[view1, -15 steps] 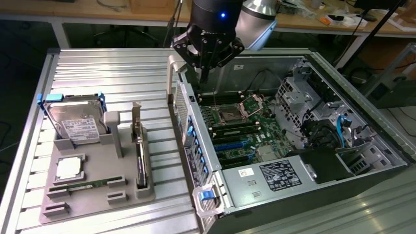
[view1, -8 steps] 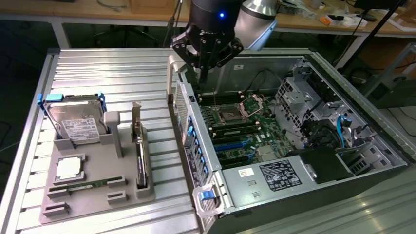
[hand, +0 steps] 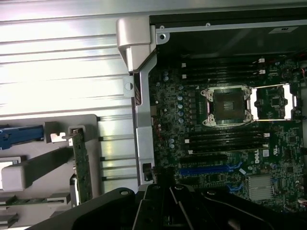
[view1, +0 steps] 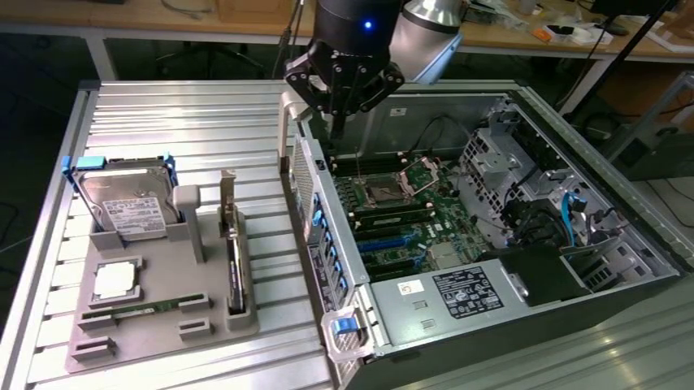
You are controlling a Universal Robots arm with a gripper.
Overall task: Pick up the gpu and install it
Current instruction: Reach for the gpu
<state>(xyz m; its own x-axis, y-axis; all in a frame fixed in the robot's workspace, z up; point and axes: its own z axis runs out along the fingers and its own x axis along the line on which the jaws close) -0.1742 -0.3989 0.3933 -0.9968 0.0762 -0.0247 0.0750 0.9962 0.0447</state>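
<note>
Robotics lab — cluttered wooden workbenches [view1: 109,16], open computer case [view1: 521,337], ribbed metal table [view1: 184,114]

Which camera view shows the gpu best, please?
The exterior view: the gpu stands on edge in the grey holder, its full length and metal bracket visible. The wrist view looks down on the gpu, giving just part of its thin edge.

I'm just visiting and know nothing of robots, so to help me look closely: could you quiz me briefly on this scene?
1. Where does the gpu stand?
2. True or false: the end effector holds the gpu.
3. The end effector hovers above: A the hard drive, B the case's edge, C the memory stick.
Key: 1 on edge in the tray, outside the case; 2 false, it is shut and empty; 3 B.
</note>
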